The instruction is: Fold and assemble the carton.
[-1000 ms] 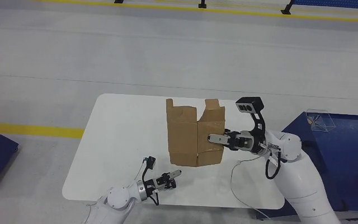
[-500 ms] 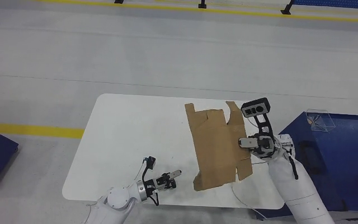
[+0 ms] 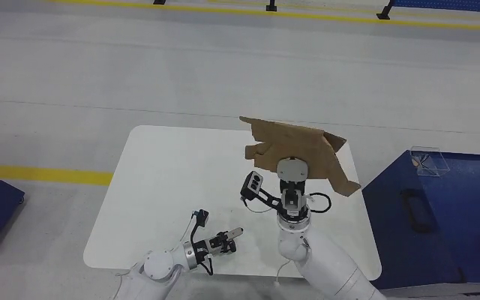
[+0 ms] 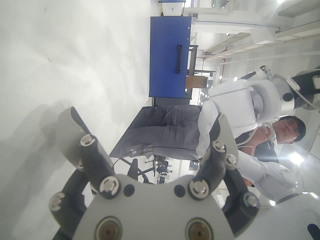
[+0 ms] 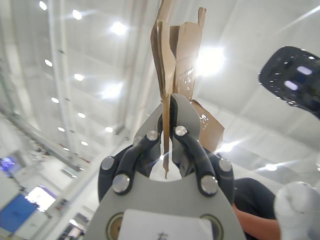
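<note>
The carton (image 3: 300,146) is off the table (image 3: 165,187). A second ago it was already held in the air above the white top, toward the far right side, with the right gripper (image 3: 291,166) at its right edge. Half a second ago it was swinging out over the table's right side. Now it is held high in the air above the far right part of the table, touching nothing beneath it. The right arm has swung in from the right edge and now rises from the near side of the table, with its wrist turned upward. The left arm has not shifted over the same second.

The right gripper's two fingers are pressed together on the lower edge of the carton, with the cardboard pinched thin between the pads. From the right wrist view, the carton (image 5: 185,51) stands up from the gripper (image 5: 168,98) as a flattened brown sheet, its layers and flaps slightly parted at the free end. From above, it tilts, with the right corner dipping lower.

The left gripper (image 3: 234,233) hovers low by the table's near edge, well apart from the carton. Its fingers (image 4: 72,116) are spread wide with nothing between them. A blue cabinet (image 3: 427,217) stands just beyond the table's right side.
</note>
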Robot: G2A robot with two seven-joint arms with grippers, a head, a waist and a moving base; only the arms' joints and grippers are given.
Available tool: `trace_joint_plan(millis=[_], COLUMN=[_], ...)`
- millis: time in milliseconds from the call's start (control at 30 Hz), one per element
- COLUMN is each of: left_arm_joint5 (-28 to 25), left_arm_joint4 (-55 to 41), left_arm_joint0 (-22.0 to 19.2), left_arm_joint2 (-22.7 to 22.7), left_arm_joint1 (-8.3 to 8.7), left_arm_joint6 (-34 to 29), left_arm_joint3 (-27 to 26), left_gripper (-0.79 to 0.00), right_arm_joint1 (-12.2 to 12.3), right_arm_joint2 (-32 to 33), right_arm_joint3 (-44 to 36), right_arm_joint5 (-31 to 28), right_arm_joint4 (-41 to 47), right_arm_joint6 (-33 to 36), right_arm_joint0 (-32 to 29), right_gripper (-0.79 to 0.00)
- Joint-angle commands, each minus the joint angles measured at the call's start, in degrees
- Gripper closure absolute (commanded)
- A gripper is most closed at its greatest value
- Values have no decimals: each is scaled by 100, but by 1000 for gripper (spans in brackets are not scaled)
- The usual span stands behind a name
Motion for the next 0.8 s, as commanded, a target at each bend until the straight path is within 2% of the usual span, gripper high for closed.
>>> trace_joint_plan(millis=[0,100,233,433,533,700,767], left_arm_joint5=[0,0,0,0,0,0,0], left_arm_joint4=[0,0,0,0,0,0,0], left_arm_joint0=[0,0,0,0,0,0,0], left_arm_joint2=[0,0,0,0,0,0,0], left_arm_joint1=[0,0,0,0,0,0,0], left_arm_joint6=[0,0,0,0,0,0,0], left_arm_joint3=[0,0,0,0,0,0,0], left_gripper=[-785,-785,-785,-785,-785,-785,-785], right_arm_joint1=[-125,-290,-515,-731,-778,-634,-545], right_arm_joint2=[-141,-166,-272,-49,241,946,1385], right_arm_joint3=[213,574,872,1023,1033,1388,1335], right_arm_joint5=[472,799,993,793,-13,-2046,-3011], right_arm_joint4=[560,920,980,197,-906,-3570,-4435], right_arm_joint6=[-461,-789,-983,-783,24,1944,1944], right_arm_joint0=[94,264,410,478,537,784,878], right_gripper=[0,0,0,0,0,0,0])
